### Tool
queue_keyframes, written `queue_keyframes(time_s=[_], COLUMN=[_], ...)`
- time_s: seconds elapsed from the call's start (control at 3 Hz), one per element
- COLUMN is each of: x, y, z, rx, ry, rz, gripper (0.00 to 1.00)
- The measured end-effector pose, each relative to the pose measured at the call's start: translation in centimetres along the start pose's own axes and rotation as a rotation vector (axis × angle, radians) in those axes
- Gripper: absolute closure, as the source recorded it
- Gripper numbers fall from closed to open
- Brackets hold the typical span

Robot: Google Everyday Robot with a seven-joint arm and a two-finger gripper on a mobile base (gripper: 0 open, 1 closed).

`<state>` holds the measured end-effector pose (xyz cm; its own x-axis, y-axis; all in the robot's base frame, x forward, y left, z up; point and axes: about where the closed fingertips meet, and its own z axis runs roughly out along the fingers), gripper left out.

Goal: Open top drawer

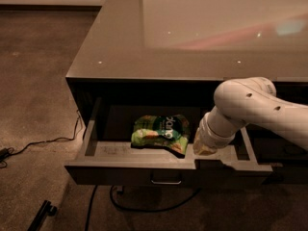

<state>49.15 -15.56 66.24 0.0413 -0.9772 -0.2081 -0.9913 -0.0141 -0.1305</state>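
The top drawer (125, 170) is pulled out from the dark cabinet, its grey floor showing. Its flat front carries a small metal loop handle (166, 179) at centre. A green snack bag (161, 131) lies inside on the drawer floor. My white arm (250, 109) reaches in from the right and bends down into the drawer. The gripper (204, 146) is at the arm's end, low inside the drawer just behind its front wall, right of the bag and above and right of the handle.
The cabinet's glossy top (192, 28) spreads behind the drawer. Black cables (43, 143) run over the carpet at left and under the drawer front. A dark bar (41, 214) lies on the floor at lower left. A neighbouring dark drawer front (288, 153) lies to the right.
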Motion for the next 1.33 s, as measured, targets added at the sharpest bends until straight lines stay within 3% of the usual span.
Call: queue_keyframes(time_s=[0.67, 1.33], x=[0.0, -0.1], y=[1.9, 6.2], z=[2.1, 1.5], rx=[-0.050, -0.062], ry=[-0.002, 0.038], rz=[0.004, -0.012], gripper=[1.00, 1.00])
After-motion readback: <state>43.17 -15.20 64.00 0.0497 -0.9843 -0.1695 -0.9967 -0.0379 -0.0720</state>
